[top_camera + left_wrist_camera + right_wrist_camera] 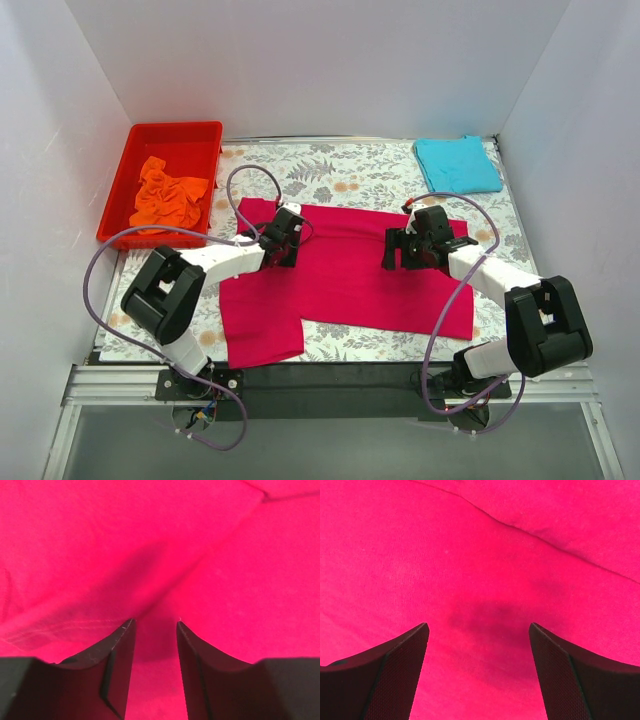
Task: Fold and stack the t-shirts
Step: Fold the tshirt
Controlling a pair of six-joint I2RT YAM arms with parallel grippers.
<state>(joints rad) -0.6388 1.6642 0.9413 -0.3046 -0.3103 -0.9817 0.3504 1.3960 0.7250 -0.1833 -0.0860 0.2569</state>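
The crimson-pink t-shirt [350, 275] lies spread flat across the middle of the table. My left gripper [288, 238] is down on its upper left part. In the left wrist view the left gripper [156, 622] has its jaws a narrow gap apart, and a crease of the pink cloth [165, 555] runs up to the tips. My right gripper [394, 250] is down on the shirt's upper right part. In the right wrist view it [478, 625] is wide open over pink cloth [480, 555]. The turquoise t-shirt [457, 163] lies folded at the back right. The orange t-shirt [168, 195] lies crumpled in the bin.
A red plastic bin [190, 135] stands at the back left. The table has a floral cover [340, 170]. White walls enclose it on three sides. Purple cables loop from both arms over the table.
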